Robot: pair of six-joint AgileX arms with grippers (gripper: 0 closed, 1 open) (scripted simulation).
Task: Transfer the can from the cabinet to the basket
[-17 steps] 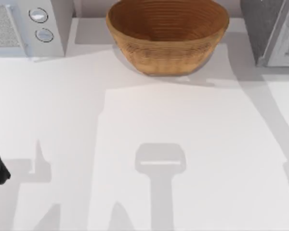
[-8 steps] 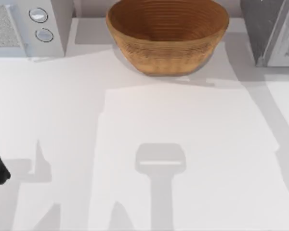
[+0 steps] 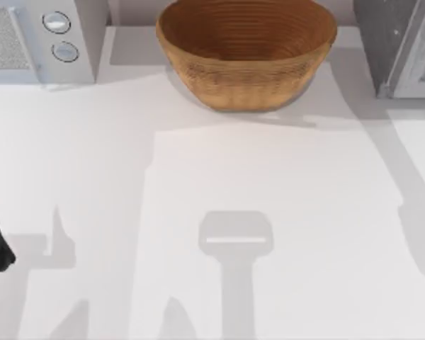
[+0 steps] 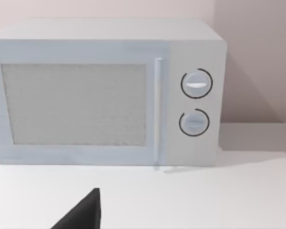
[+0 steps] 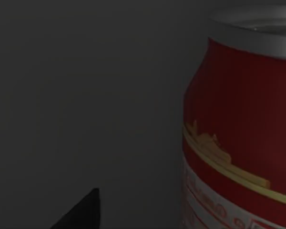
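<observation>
The right arm is reaching into the cabinet (image 3: 400,46), where the can (image 5: 238,129) is standing upright, close by in the dim right wrist view. I cannot tell how its jaws stand. Next it probably needs centring on the can, then clamping, before carrying to the basket (image 3: 246,53). The left arm is sitting parked at the table's (image 3: 198,177) left edge.

The basket (image 3: 246,53) is brown woven wicker, rough and ribbed in rings inside. The tabletop (image 3: 283,184) looks smooth, matt white. The can (image 5: 240,129) has a glossy red printed side and a dull silver metal rim. The cabinet (image 3: 382,42) is matt dark grey, its door panel speckled. The white appliance (image 4: 105,90) looks like smooth plastic with a grainy window.
</observation>
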